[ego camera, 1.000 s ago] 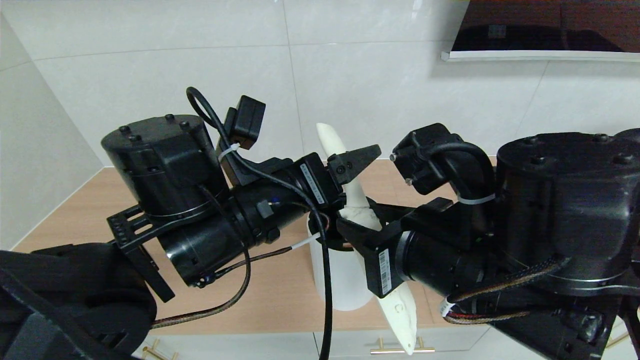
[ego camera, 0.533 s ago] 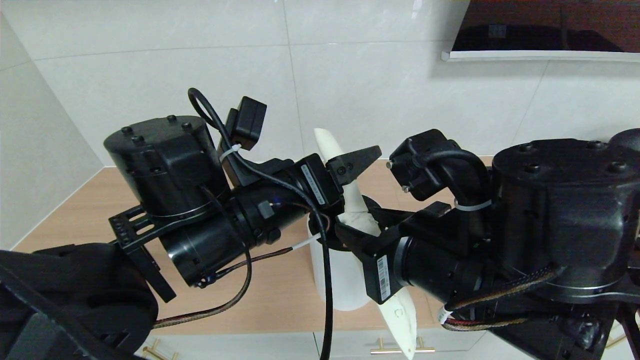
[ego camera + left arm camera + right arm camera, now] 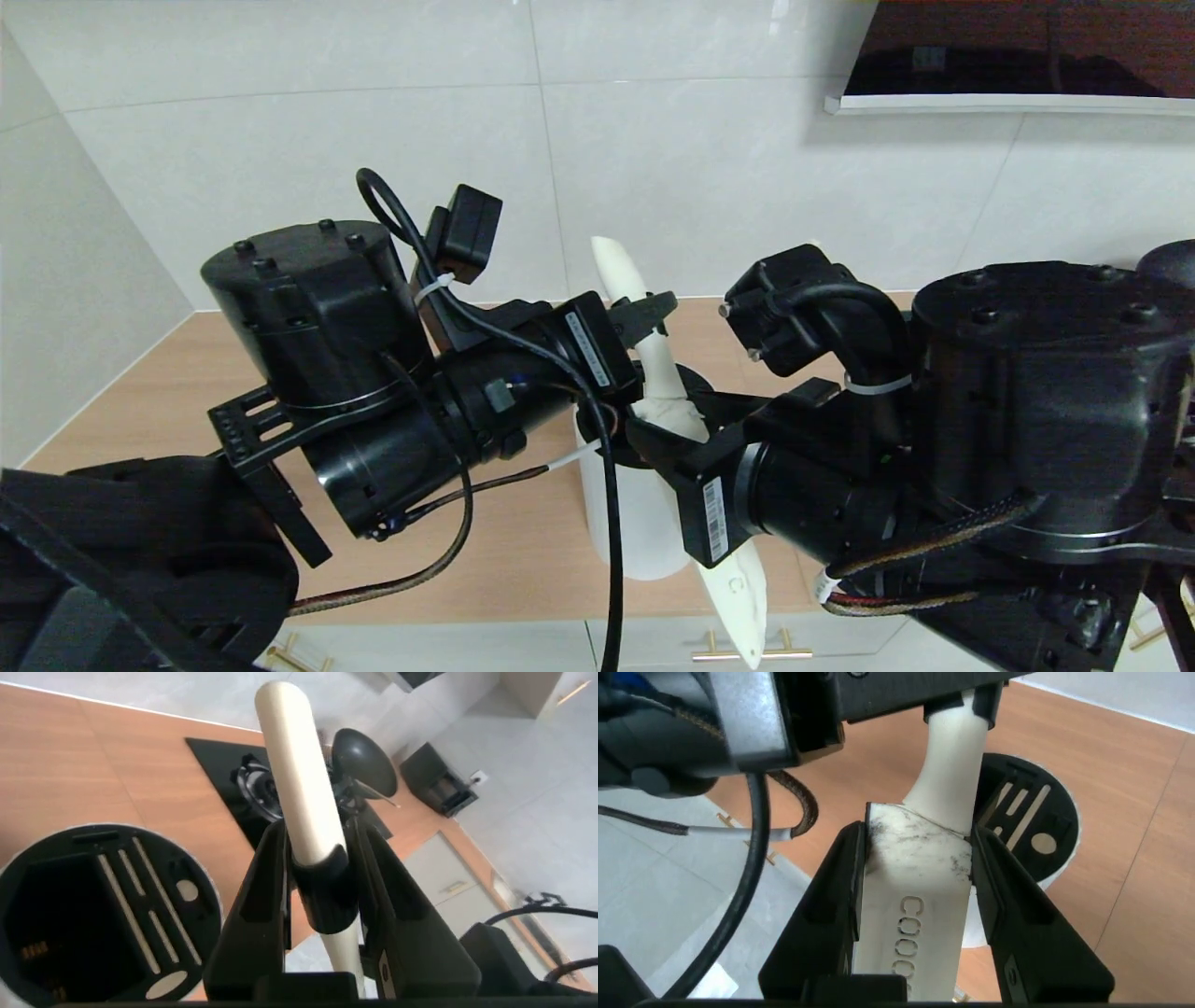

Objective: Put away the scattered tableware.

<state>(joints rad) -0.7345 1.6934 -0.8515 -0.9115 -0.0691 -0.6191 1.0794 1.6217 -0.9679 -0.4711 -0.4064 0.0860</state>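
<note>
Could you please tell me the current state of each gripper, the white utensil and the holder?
Left gripper: shut on the white knife's round handle.
Right gripper: shut on the white knife's wider, flat part.
White knife: held tilted in the air by both grippers, not in the holder.
Utensil holder: upright on the wooden counter, top open.

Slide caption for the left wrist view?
Left gripper, jaws shut on the white knife, above the holder and counter.
</note>
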